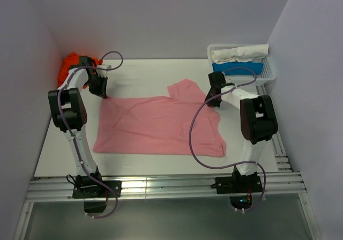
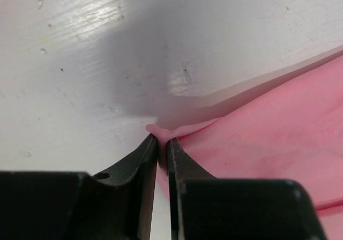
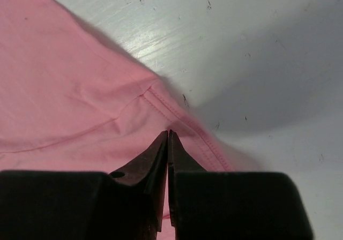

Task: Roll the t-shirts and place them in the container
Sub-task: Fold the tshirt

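- Table [image 1: 150, 76]: white surface. It carries the pink t-shirt [image 1: 155, 125], which lies spread flat near the table's middle, with one sleeve pointing to the far side.
- Pink t-shirt, close views: the cloth fills the right part of the left wrist view [image 2: 278, 127] and the left part of the right wrist view [image 3: 64, 90].
- Basket [image 1: 270, 71]: white lattice, standing apart from the pink t-shirt beyond its far right corner. It holds a white cloth [image 1: 238, 52] above a blue cloth [image 1: 236, 67].
- Orange t-shirt [image 1: 69, 66]: bunched, lying apart from the pink t-shirt beyond its far left corner.
- Left gripper [image 2: 162, 139]: positioned at the pink t-shirt's far left corner. The jaws are almost together and pinch that corner.
- Right gripper [image 3: 169, 133]: positioned at the pink t-shirt's right edge, on the stitched hem. The jaws are pressed together on top of the cloth.
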Tool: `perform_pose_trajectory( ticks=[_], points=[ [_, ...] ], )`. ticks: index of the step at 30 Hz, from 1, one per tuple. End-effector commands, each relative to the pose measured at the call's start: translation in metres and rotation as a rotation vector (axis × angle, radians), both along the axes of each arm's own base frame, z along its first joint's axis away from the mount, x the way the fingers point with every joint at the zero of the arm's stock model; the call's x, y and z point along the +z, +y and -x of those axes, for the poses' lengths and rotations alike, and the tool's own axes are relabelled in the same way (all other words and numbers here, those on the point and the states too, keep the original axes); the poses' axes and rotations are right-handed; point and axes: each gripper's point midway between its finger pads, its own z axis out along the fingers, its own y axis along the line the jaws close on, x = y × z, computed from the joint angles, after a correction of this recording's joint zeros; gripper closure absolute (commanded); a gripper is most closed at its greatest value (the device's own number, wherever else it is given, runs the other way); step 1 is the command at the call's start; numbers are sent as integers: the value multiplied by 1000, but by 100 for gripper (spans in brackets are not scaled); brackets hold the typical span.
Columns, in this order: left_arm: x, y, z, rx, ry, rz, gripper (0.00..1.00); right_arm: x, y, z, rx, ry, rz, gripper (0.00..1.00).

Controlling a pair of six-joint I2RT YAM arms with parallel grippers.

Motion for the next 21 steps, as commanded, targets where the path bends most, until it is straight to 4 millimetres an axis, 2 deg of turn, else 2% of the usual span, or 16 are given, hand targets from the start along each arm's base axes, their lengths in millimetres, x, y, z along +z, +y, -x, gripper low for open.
perform_pose_trajectory(
  ticks=[1, 6, 12, 17, 19, 20, 21],
  points=[
    [15, 15, -17, 37, -57, -34, 81, -1, -8, 2, -21, 8, 29, 92],
    [15, 19, -19, 41, -57, -43, 80, 3, -11, 5, -30, 4, 33, 95],
    [18, 20, -20, 43, -65, -39, 59, 1, -12, 7, -34, 9, 27, 96],
    [20, 19, -23, 42, -71, -35, 51, 20, -10, -6, -11, -46, 26, 75],
    [20, 20, -27, 51, -72, -36, 50, 34, -7, -17, 12, -76, 24, 66],
    [20, 20, -27, 52, -66, -31, 50, 34, -5, -22, 22, -77, 25, 64],
    [18, 19, -30, 52, -65, -30, 50, 46, -2, -33, 32, -98, 22, 61]
  ],
)
